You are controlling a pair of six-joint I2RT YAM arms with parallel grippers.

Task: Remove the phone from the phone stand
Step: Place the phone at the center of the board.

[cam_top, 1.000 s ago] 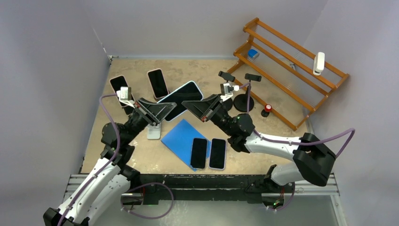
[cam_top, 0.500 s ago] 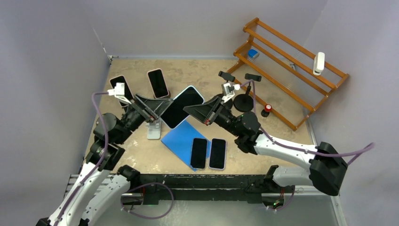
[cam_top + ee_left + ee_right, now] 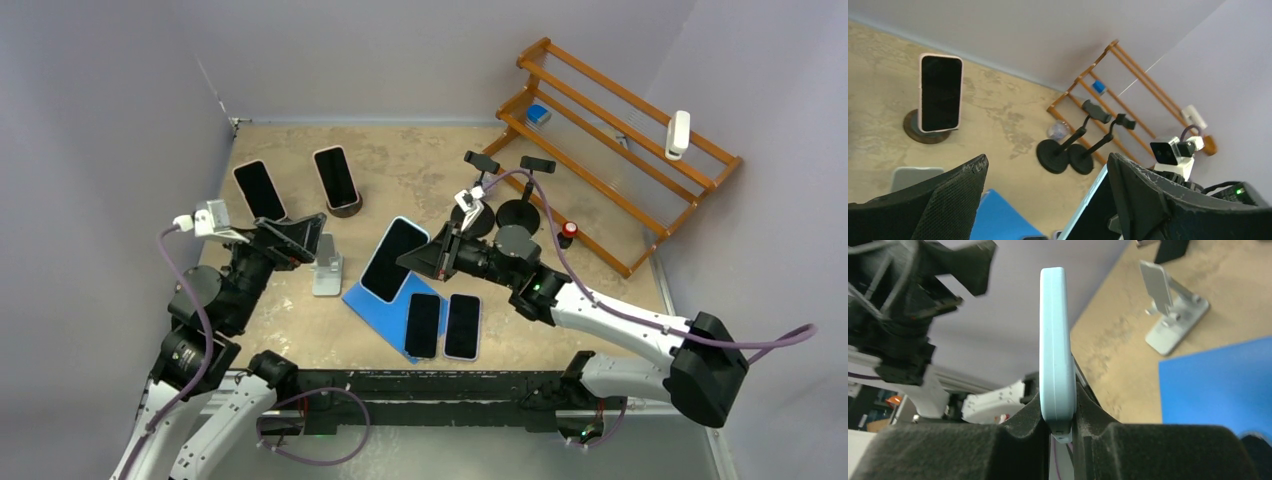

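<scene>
The phone (image 3: 391,258), black-screened in a pale blue case, hangs tilted over the blue mat (image 3: 374,303) with my right gripper (image 3: 424,262) shut on its right edge. In the right wrist view the phone (image 3: 1057,350) stands edge-on, clamped between the pads of that gripper (image 3: 1058,412). The silver phone stand (image 3: 327,269) sits bare just left of the mat and shows again as the stand (image 3: 1172,305). My left gripper (image 3: 301,236) is open, up and left of the stand, touching nothing. In its own view the open gripper (image 3: 1048,160) has the phone's edge (image 3: 1094,205) beside the right finger.
Two dark phones (image 3: 422,325) (image 3: 462,326) lie on the mat's near end. Two more phones (image 3: 259,190) (image 3: 336,178) stand on holders at the back left. Two black round-based stands (image 3: 500,214), a red knob (image 3: 568,230) and a wooden rack (image 3: 620,130) fill the back right.
My left gripper opened and drew back to the left, away from the phone. My right gripper carried the phone down and toward the near side, over the blue mat.
</scene>
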